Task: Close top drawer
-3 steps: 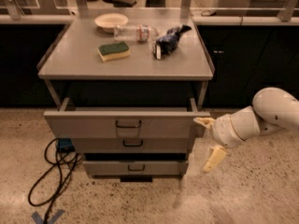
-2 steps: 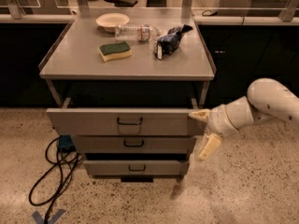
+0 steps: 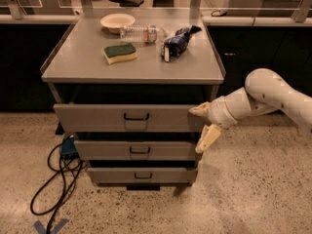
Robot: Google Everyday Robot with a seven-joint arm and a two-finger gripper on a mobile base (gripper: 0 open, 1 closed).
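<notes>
At the right end of the top drawer [image 3: 97,119], the end effector [image 3: 202,125] sits with its two pale fingers spread. The upper one [image 3: 197,111] is touching or just beside the upper right corner of the drawer front. The lower one [image 3: 208,137] angles down in front of the middle drawer [image 3: 105,150], and nothing is held between them. Over the last second the end effector has slid left and slightly up, staying at this corner as the drawer went in. The drawer has clearly moved inward. It still juts out, with a dark gap showing under the counter [image 3: 146,72]. I judge that the approach is finished and the closing push is already under way.

The drawer's flat front faces the camera, with its dark handle [image 3: 136,116] near the middle. Its long axis runs left to right across the view, so it has to travel away from the camera, into the cabinet. Pushing at one end may skew it.

On the counter lie a sponge [image 3: 120,52], a bowl [image 3: 117,21] and a bottle [image 3: 141,32], all well apart from the arm.
</notes>
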